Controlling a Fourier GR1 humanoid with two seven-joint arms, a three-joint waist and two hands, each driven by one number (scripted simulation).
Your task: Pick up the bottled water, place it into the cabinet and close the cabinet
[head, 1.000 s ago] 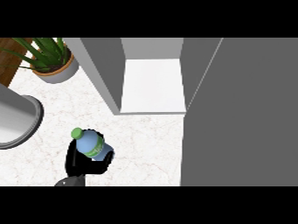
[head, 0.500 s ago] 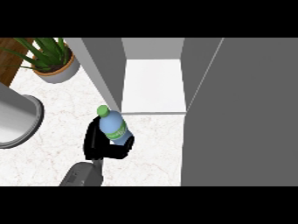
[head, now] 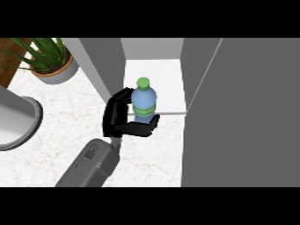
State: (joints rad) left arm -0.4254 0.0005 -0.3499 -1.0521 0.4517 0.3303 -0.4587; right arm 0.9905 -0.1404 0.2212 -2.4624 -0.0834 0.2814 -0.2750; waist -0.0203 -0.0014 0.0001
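Head view: my left hand (head: 123,124) is up from the near edge on its grey forearm (head: 92,163), fingers (head: 115,110) curled round the bottled water (head: 144,104) from its left side, thumb hooked across the bottle's near side. Bottle is upright or nearly so, green cap (head: 143,82) toward the far side, green band across the pale blue body. It sits at the front lip of the cabinet (head: 153,70), over the edge of the white shelf floor; I cannot tell whether its base rests on that floor or is held just above it. Cabinet door (head: 256,110) stands swung out to the right, a broad grey panel running from far to near. Grey cabinet wall just left of my fingers. White marbled table (head: 55,145) beneath my forearm. Far left: potted plant (head: 48,59) with spiky green leaves in a pale pot. Left edge: a large grey cylinder (head: 6,123), well apart from the bottle. My right hand does not show.
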